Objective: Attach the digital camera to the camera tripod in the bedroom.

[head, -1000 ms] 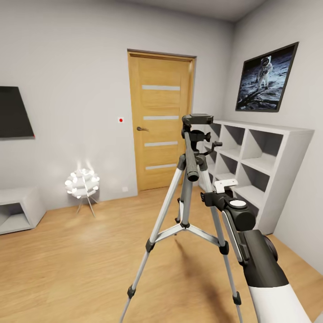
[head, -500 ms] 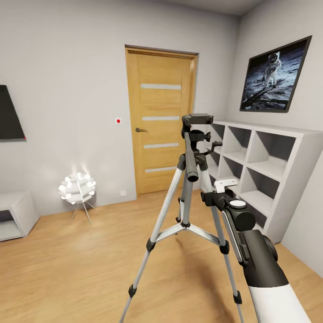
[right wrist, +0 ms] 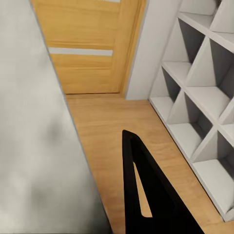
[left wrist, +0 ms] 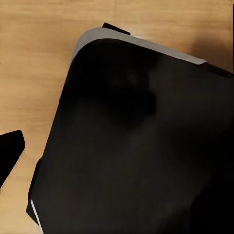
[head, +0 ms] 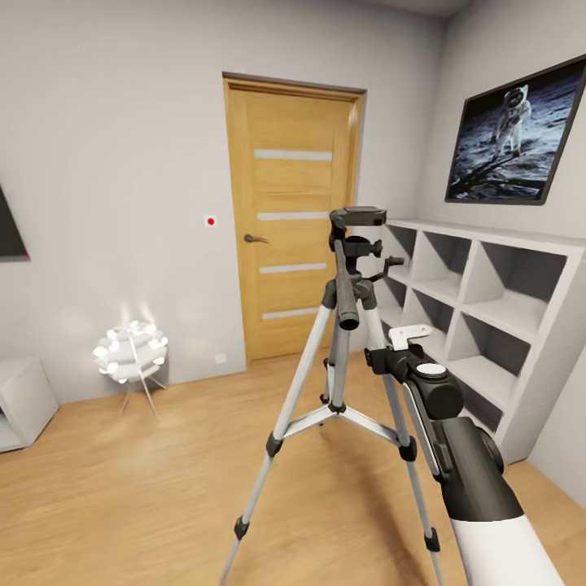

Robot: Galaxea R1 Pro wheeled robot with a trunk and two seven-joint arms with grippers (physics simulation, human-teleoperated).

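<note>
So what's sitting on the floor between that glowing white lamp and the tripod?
Nothing. In the head view, bare wooden plank floor runs from the floor lamp to the camera tripod; behind that stretch stands the closed wooden door.

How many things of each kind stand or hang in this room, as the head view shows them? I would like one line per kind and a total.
Camera tripod: 1
Floor lamp: 1
Wooden door: 1
Shelf unit: 1
Framed moon picture: 1
Low grey cabinet: 1
Dark wall screen: 1
Total: 7

Wooden door (head: 293, 216), white-globed floor lamp (head: 130, 352), grey cube shelf (head: 480, 313), moon picture (head: 514, 134)
</note>
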